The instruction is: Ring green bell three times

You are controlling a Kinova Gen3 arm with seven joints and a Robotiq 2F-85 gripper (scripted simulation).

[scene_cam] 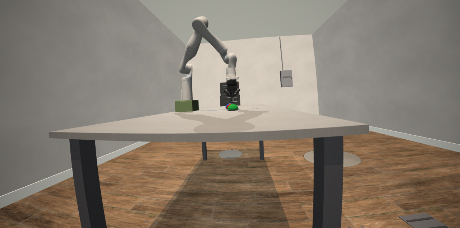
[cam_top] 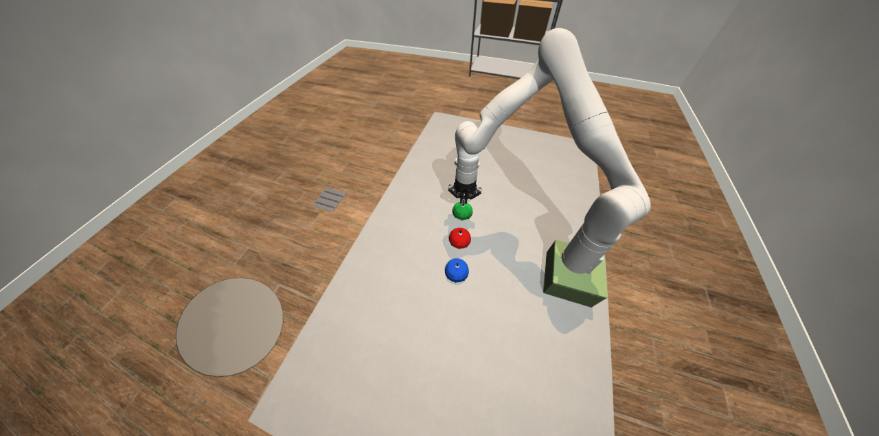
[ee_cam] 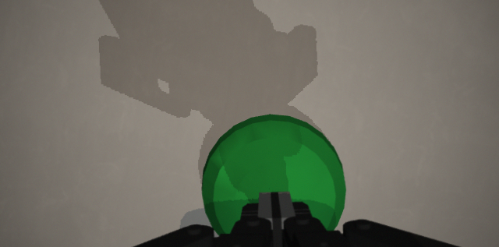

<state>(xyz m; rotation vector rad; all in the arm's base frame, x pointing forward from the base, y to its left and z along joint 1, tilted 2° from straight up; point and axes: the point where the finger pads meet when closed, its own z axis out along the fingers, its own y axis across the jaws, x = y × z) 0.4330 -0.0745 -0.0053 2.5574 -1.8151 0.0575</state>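
Note:
The green bell (cam_top: 462, 210) is the far one in a row of three domed bells on the table. It fills the lower middle of the wrist view (ee_cam: 273, 173). My gripper (cam_top: 463, 200) is shut, points straight down and stands right over the top of the green bell, with its closed fingertips (ee_cam: 276, 204) at the bell's button. The button itself is hidden under the fingers. In the exterior view the gripper (scene_cam: 231, 100) meets the top of the green bell (scene_cam: 232, 107).
A red bell (cam_top: 459, 237) sits just in front of the green one, and a blue bell (cam_top: 457, 270) in front of that. The arm's green base block (cam_top: 575, 273) stands at the table's right side.

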